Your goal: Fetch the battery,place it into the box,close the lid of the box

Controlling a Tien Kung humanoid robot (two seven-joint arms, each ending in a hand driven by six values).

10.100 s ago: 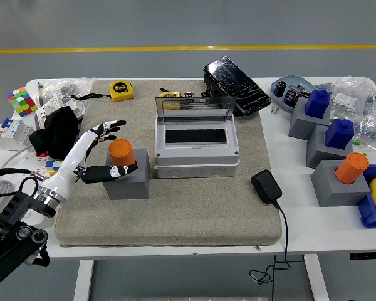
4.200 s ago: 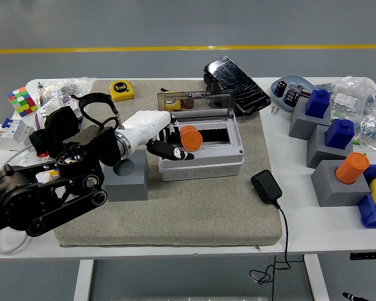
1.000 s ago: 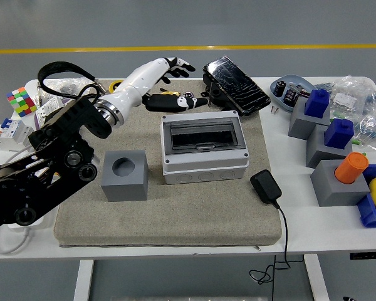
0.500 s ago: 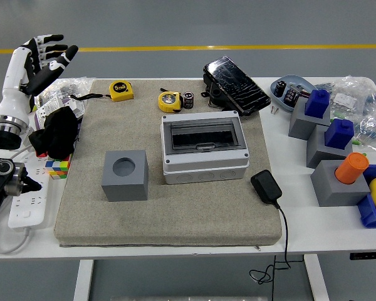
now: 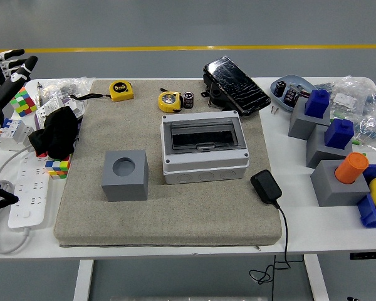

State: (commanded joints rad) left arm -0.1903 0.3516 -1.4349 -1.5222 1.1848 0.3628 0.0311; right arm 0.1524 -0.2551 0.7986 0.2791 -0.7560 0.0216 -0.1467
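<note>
1. Head view: the box (image 5: 204, 147) is seen on the mat (image 5: 169, 213) in the middle of the counter (image 5: 313, 219), with its lid (image 5: 203, 136) closed.
2. No battery can be seen through the lid; whether it is inside cannot be told.
3. The holder (image 5: 125, 175), a grey block, is placed left of the box, and its round hole is empty.
4. The left hand (image 5: 6, 72) is raised at the left edge, fingers spread wide, holding nothing.

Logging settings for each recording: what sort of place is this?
Probably a lab or factory hall: a grey floor with a yellow line, and a white table crowded with a grey junction box, tape measures and holder blocks.
</note>
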